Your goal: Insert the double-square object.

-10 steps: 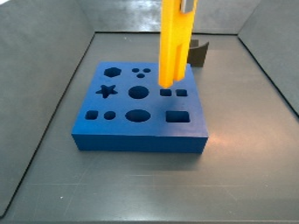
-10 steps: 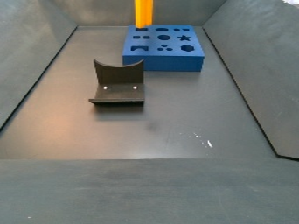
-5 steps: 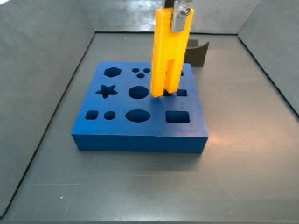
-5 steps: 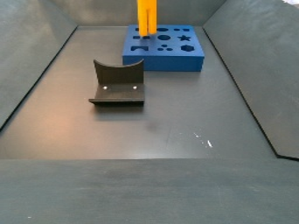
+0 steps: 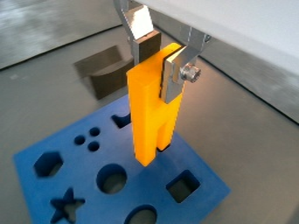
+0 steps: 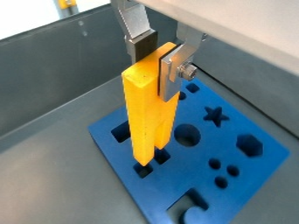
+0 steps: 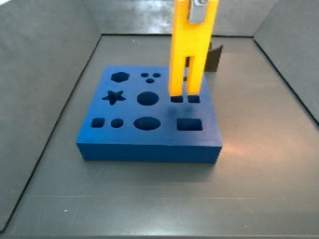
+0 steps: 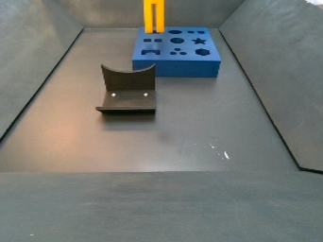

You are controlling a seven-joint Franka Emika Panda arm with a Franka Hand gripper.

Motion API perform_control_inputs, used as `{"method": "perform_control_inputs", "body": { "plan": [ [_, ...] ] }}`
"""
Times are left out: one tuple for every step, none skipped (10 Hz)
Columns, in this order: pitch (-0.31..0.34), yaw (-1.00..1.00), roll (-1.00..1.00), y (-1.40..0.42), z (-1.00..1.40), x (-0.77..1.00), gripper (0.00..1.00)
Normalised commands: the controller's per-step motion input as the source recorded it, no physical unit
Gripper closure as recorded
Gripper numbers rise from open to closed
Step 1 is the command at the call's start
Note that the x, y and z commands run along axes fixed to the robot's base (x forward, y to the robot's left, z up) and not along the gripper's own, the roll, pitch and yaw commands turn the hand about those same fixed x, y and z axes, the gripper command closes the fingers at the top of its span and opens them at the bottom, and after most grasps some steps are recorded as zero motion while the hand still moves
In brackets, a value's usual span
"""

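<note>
The double-square object [image 7: 191, 47] is a tall yellow bar held upright over the blue block [image 7: 131, 126]. Its two square prongs point down at the pair of square holes [image 7: 186, 97]; I cannot tell whether the tips are inside. The gripper [image 7: 196, 7] is shut on the bar's upper end. In both wrist views the silver fingers [image 5: 176, 72] [image 6: 174, 63] clamp the bar [image 5: 152, 118] [image 6: 149, 114] above the block [image 5: 100, 179] [image 6: 233, 153]. In a side view the bar [image 8: 153, 16] stands at the block's [image 8: 183, 55] far left corner.
The dark grey curved piece [image 8: 127, 91] stands on the floor apart from the block; it also shows behind the bar [image 7: 215, 56] and in a wrist view [image 5: 103, 70]. Grey sloping walls [image 8: 38, 80] enclose the floor. The block has star, round and hexagon holes [image 7: 115, 96].
The bar came down toward the block and turned about its upright axis, so the fork now faces a side camera. Its prong tips now stand at the square holes.
</note>
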Motion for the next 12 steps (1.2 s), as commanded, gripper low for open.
{"method": "perform_control_inputs", "body": {
  "plan": [
    [0.000, -0.55, 0.00, 0.00, -0.14, 0.55, 1.00],
    [0.000, -0.36, 0.00, 0.00, -0.05, 0.46, 1.00],
    [0.000, -0.29, 0.00, 0.00, -0.03, 0.41, 1.00],
    [0.030, -0.45, 0.06, 0.16, -0.04, 0.25, 1.00],
    [0.049, -0.43, 0.06, 0.17, 0.00, 0.00, 1.00],
    [0.003, -0.18, 0.01, 0.09, 0.00, -0.02, 1.00],
    [0.000, 0.00, 0.00, 0.01, 0.00, -0.06, 1.00],
    [0.000, 0.00, 0.00, 0.00, -0.07, -0.14, 1.00],
    [0.000, 0.00, 0.03, 0.00, -0.15, -0.13, 1.00],
    [0.000, 0.00, 0.05, 0.01, -0.16, -0.12, 1.00],
    [0.000, 0.00, 0.03, 0.00, -0.14, -0.13, 1.00],
    [0.000, 0.00, 0.02, 0.00, -0.14, -0.11, 1.00]
  ]
}}
